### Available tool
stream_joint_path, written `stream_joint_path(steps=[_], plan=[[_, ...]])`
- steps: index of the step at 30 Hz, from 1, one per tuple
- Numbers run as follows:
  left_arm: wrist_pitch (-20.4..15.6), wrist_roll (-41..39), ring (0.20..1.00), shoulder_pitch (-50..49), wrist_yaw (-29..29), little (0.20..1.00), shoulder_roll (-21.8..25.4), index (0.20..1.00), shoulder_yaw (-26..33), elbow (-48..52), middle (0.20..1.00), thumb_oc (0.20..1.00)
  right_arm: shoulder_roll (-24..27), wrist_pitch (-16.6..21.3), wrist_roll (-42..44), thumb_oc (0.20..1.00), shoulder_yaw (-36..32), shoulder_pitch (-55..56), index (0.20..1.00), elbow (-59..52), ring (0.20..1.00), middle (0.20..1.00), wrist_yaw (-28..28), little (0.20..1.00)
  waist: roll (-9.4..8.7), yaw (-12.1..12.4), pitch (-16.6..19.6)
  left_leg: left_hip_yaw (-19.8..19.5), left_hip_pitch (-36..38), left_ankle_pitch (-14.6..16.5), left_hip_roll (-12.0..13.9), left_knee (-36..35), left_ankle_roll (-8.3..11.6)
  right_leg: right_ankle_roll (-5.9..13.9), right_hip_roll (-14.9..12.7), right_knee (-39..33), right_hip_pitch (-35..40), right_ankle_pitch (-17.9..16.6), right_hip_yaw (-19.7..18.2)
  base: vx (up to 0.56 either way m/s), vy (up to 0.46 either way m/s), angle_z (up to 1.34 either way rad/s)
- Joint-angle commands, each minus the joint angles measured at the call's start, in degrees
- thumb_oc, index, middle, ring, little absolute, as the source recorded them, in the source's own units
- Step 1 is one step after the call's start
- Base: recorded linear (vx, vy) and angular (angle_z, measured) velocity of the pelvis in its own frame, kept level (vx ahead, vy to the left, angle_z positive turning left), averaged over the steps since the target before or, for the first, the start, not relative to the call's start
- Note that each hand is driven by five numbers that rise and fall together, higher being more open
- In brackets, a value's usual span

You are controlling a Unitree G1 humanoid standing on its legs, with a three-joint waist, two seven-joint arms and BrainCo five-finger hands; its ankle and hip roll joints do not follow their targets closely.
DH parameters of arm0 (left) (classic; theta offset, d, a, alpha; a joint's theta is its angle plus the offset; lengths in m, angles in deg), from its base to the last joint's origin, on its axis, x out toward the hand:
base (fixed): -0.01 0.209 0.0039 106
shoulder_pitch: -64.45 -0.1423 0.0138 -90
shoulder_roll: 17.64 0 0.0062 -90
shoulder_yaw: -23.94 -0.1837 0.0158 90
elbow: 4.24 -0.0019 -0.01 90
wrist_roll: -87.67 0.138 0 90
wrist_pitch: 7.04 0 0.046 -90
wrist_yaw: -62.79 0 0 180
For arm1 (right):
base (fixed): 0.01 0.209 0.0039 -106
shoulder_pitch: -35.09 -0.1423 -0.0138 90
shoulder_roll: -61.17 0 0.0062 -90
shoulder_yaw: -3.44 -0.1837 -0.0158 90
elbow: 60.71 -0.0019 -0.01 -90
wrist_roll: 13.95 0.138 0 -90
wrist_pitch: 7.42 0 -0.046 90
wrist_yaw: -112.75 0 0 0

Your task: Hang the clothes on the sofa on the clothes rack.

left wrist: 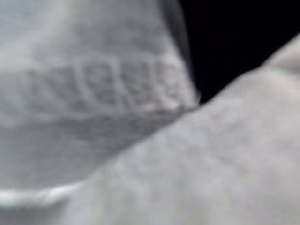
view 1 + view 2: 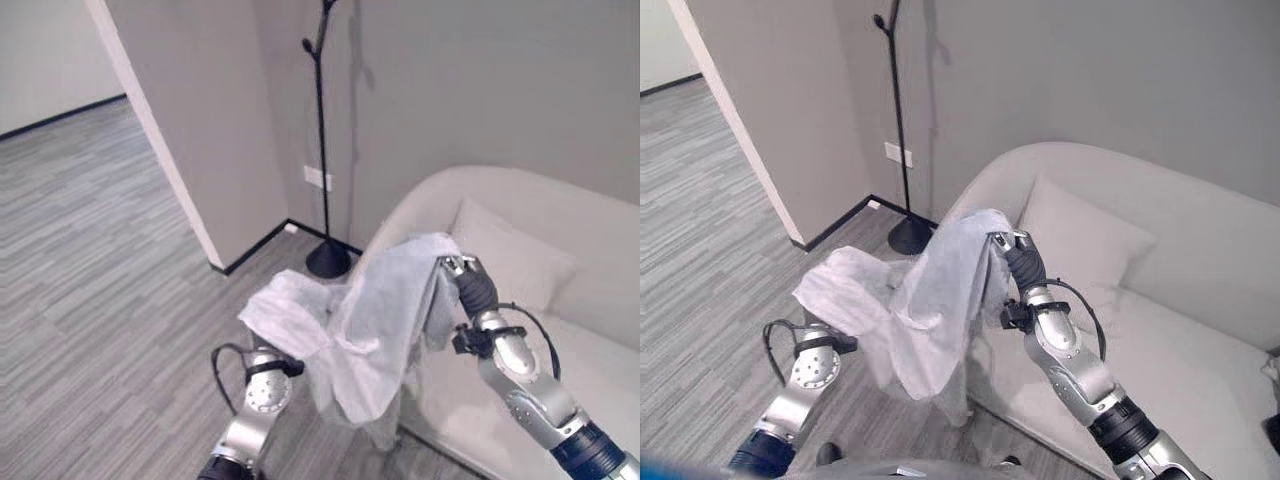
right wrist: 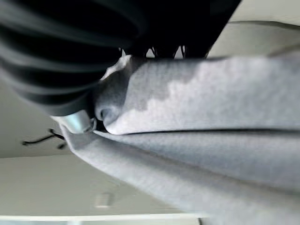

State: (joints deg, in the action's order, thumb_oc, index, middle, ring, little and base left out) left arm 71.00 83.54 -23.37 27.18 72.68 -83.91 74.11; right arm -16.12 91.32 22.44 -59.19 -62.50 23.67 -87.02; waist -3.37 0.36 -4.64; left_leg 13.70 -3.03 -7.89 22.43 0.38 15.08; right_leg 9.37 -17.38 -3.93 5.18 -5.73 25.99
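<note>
A light grey sweatshirt (image 2: 375, 320) hangs in the air between my two hands, in front of the sofa (image 2: 590, 370). My right hand (image 2: 468, 278) is raised beside the sofa's arm and is shut on the garment's upper edge; in the right wrist view a finger (image 3: 77, 122) curls into the cloth (image 3: 211, 122). My left hand (image 2: 270, 366) reaches up under the garment's left part, and the fabric (image 1: 117, 117) hides its fingers. The black clothes rack (image 2: 320, 130) stands against the wall behind the garment, its round base (image 2: 328, 262) on the floor.
A pale cushion (image 2: 512, 262) leans on the sofa's back. A wall corner (image 2: 165, 150) juts out left of the rack, with a socket (image 2: 317, 178) low on the wall. Grey plank floor (image 2: 90, 280) spreads out to the left.
</note>
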Motion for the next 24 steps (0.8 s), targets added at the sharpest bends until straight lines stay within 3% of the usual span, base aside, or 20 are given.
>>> stream_joint_path(steps=[1, 2, 3, 4, 5, 7, 8, 9, 10, 11, 12, 13, 15, 16, 17, 20, 22, 23, 24], plan=[[-4.5, -1.8, 0.2, -0.2, 0.3, 0.2, 2.9, 0.2, 0.5, 4.9, 0.2, 0.2, -0.2, 2.8, -1.8, 0.2, -0.5, -4.9, 0.2, -4.1, 0.2, 0.2, 0.6, 0.2, 1.63, 2.8, 2.6, -7.4, -2.5, -5.3, 4.5, -1.8, -1.24, 2.16, -1.4, 3.3, 4.0, 9.1, -1.4, 0.25, 0.473, 0.38], [-4.8, -2.2, 0.2, 0.5, 1.4, 0.2, 2.9, 0.2, -1.2, 3.9, 0.2, 0.2, -0.3, 2.1, -2.8, 0.2, -1.2, -2.5, 0.2, -4.5, 0.2, 0.2, 0.9, 0.2, 0.83, 2.8, 2.7, -7.2, -5.6, 3.3, 1.8, 6.6, -2.5, 3.25, -5.3, 3.2, 6.7, 6.7, -0.3, 0.23, 0.495, 0.32], [-4.3, -2.0, 0.2, 0.5, 1.7, 0.2, 3.7, 0.2, -2.2, 4.2, 0.2, 0.2, -0.8, 1.8, -3.6, 0.2, -1.2, -1.8, 0.2, -4.6, 0.2, 0.2, 0.7, 0.2, -0.59, 3.2, 2.9, -7.3, -6.7, 5.8, -0.8, 8.8, -3.58, 4.07, -7.9, 3.6, 6.8, 3.1, -0.5, 0.29, 0.961, 0.35], [-3.4, 0.1, 0.2, 2.0, 1.6, 0.2, 7.1, 0.2, -2.2, 3.5, 0.2, 0.2, -3.2, 0.5, -6.2, 0.2, -0.8, -2.7, 0.2, -3.0, 0.2, 0.2, 1.2, 0.2, -2.65, 4.2, 1.7, -5.8, -8.5, 10.9, -5.3, 13.0, -7.32, 4.29, -14.3, 8.5, 3.2, -8.7, -1.0, 0.13, 0.635, 0.21], [-3.3, 0.1, 0.2, 2.0, 1.6, 0.2, 7.2, 0.2, -2.2, 3.5, 0.2, 0.2, -3.3, 0.6, -6.2, 0.2, -0.8, -2.7, 0.2, -3.0, 0.2, 0.2, 1.2, 0.2, -2.75, 4.3, 1.7, -5.7, -8.6, 10.9, -5.3, 13.1, -7.37, 4.32, -14.4, 8.6, 3.0, -8.8, -1.1, 0.07, 0.587, 0.15], [-3.2, 1.0, 0.2, 1.9, 1.4, 0.2, 8.8, 0.2, -1.5, 4.8, 0.2, 0.2, -4.3, 0.7, -7.1, 0.2, -0.1, -3.4, 0.2, -2.9, 0.2, 0.2, 1.2, 0.2, -2.54, 4.2, 1.4, -3.5, -7.7, 11.6, -6.4, 12.2, -9.38, 3.66, -16.1, 12.0, 0.3, -11.5, 0.9, 0.06, 0.342, -0.01], [-3.0, 1.3, 0.2, 1.4, 1.1, 0.2, 9.6, 0.2, -0.8, 5.1, 0.2, 0.2, -4.7, 0.5, -8.1, 0.2, -0.5, -3.2, 0.2, -2.8, 0.2, 0.2, 0.8, 0.2, -1.89, 3.6, 1.1, -3.8, -6.1, 12.6, -6.9, 11.2, -9.83, 3.35, -14.6, 15.5, -1.0, -9.8, -0.3, 0.07, 0.478, -0.07], [-2.9, 2.1, 0.2, 1.3, 0.9, 0.2, 10.0, 0.2, -0.3, 5.2, 0.2, 0.2, -4.8, 0.8, -8.9, 0.2, -0.7, -2.7, 0.2, -3.2, 0.2, 0.2, 0.7, 0.2, -2.17, 3.0, 0.9, -3.1, -5.7, 11.5, -8.4, 9.9, -10.94, 1.55, -13.1, 16.5, -2.6, -7.7, -0.9, 0.14, 0.512, -0.16], [-2.6, 2.8, 0.2, 1.1, 0.9, 0.2, 10.4, 0.2, -0.2, 4.8, 0.2, 0.2, -4.6, 1.2, -9.1, 0.2, -1.1, -2.0, 0.2, -3.6, 0.2, 0.2, 0.8, 0.2, -2.08, 2.3, 0.7, -2.9, -3.7, 12.3, -9.1, 8.3, -11.07, 1.17, -9.5, 18.0, -3.7, -3.5, -2.6, 0.11, 0.427, 0.0], [-2.7, 3.2, 0.2, 0.8, 1.3, 0.2, 10.6, 0.2, -0.2, 4.9, 0.2, 0.2, -4.3, 1.5, -9.1, 0.2, -1.2, -1.6, 0.2, -4.0, 0.2, 0.2, 0.7, 0.2, -2.02, 2.2, 0.8, -2.7, -2.9, 12.3, -9.8, 7.5, -11.52, 0.71, -7.8, 18.6, -4.3, -0.9, -2.7, 0.2, 0.475, 0.08], [-2.1, 3.8, 0.2, 0.3, 1.7, 0.2, 10.9, 0.2, 0.0, 4.8, 0.2, 0.2, -3.3, 1.8, -9.5, 0.2, -2.1, -0.9, 0.2, -3.9, 0.2, 0.2, 0.7, 0.2, -2.26, 1.5, 0.6, -1.8, -0.9, 12.0, -11.7, 4.9, -12.16, -1.41, -2.3, 18.4, -5.9, 5.3, -2.1, 0.12, 0.285, 0.06], [-2.1, 3.8, 0.2, 0.3, 1.7, 0.2, 10.9, 0.2, 0.0, 4.8, 0.2, 0.2, -3.3, 1.8, -9.5, 0.2, -2.2, -0.9, 0.2, -3.9, 0.2, 0.2, 0.7, 0.2, -2.2, 1.6, 0.6, -1.7, -0.6, 11.9, -11.6, 4.7, -12.01, -1.6, -2.1, 18.6, -6.0, 5.6, -2.2, 0.12, 0.299, -0.05], [-1.7, 4.4, 0.2, 0.1, 2.2, 0.2, 10.6, 0.2, 0.7, 4.8, 0.2, 0.2, -2.4, 2.3, -9.6, 0.2, -3.6, 0.7, 0.2, -3.1, 0.2, 0.2, 0.7, 0.2, -3.66, 0.2, -0.8, -1.2, 1.5, 11.4, -14.8, 2.8, -12.83, -3.02, 5.3, 15.7, -9.9, 8.1, -4.1, 0.04, 0.196, -0.01], [-1.7, 4.4, 0.2, 0.1, 2.2, 0.2, 10.6, 0.2, 0.7, 4.8, 0.2, 0.2, -2.4, 2.3, -9.6, 0.2, -3.6, 0.7, 0.2, -3.0, 0.2, 0.2, 0.7, 0.2, -3.65, 0.2, -0.8, -1.2, 1.6, 11.4, -14.8, 2.7, -12.82, -3.04, 5.3, 15.6, -9.8, 8.1, -4.1, 0.17, 0.217, 0.16], [-1.7, 3.5, 0.2, 0.3, 2.5, 0.2, 8.3, 0.2, 0.6, 3.5, 0.2, 0.2, -2.0, 3.2, -9.4, 0.2, -5.3, 2.3, 0.2, -3.6, 0.2, 0.2, 0.0, 0.2, -5.38, -1.4, -2.0, -1.9, 4.2, 13.1, -17.7, 1.8, -13.46, -3.08, 10.9, 10.8, -13.2, 6.7, -8.0, 0.24, 0.139, 0.11], [-2.0, 3.1, 0.2, 0.8, 3.5, 0.2, 6.8, 0.2, -0.8, 2.9, 0.2, 0.2, -1.7, 3.4, -9.3, 0.2, -6.0, 3.6, 0.2, -3.8, 0.2, 0.2, -0.2, 0.2, -5.63, -2.4, -2.5, -3.3, 5.6, 14.3, -19.0, 1.4, -14.04, -2.8, 12.5, 9.7, -16.0, 5.3, -9.9, 0.18, 0.076, 0.23], [-1.9, 3.2, 0.2, 1.1, 4.5, 0.2, 5.9, 0.2, -2.3, 3.1, 0.2, 0.2, -1.4, 3.4, -9.5, 0.2, -6.3, 4.4, 0.2, -4.1, 0.2, 0.2, -0.5, 0.2, -5.84, -3.0, -2.6, -4.9, 6.3, 15.1, -20.0, 1.3, -14.51, -2.57, 12.0, 9.9, -17.6, 4.0, -9.7, 0.21, 0.021, 0.37], [-1.9, 3.4, 0.2, 1.1, 5.0, 0.2, 5.7, 0.2, -3.0, 3.3, 0.2, 0.2, -1.3, 3.6, -9.5, 0.2, -6.5, 4.9, 0.2, -4.4, 0.2, 0.2, -0.6, 0.2, -5.8, -3.2, -2.5, -5.5, 7.0, 16.0, -20.4, 1.7, -14.65, -2.85, 12.3, 9.6, -16.6, 4.3, -9.2, 0.33, -0.034, 0.64], [-1.9, 4.1, 0.2, 0.6, 6.3, 0.2, 5.5, 0.2, -4.2, 3.5, 0.2, 0.2, -1.1, 3.8, -9.7, 0.2, -7.0, 5.8, 0.2, -3.8, 0.2, 0.2, -0.8, 0.2, -6.06, -3.3, -1.6, -6.1, 8.0, 17.7, -21.1, 2.6, -14.74, -4.33, 12.7, 8.8, -14.1, 5.7, -8.9, 0.26, -0.038, 0.73]])
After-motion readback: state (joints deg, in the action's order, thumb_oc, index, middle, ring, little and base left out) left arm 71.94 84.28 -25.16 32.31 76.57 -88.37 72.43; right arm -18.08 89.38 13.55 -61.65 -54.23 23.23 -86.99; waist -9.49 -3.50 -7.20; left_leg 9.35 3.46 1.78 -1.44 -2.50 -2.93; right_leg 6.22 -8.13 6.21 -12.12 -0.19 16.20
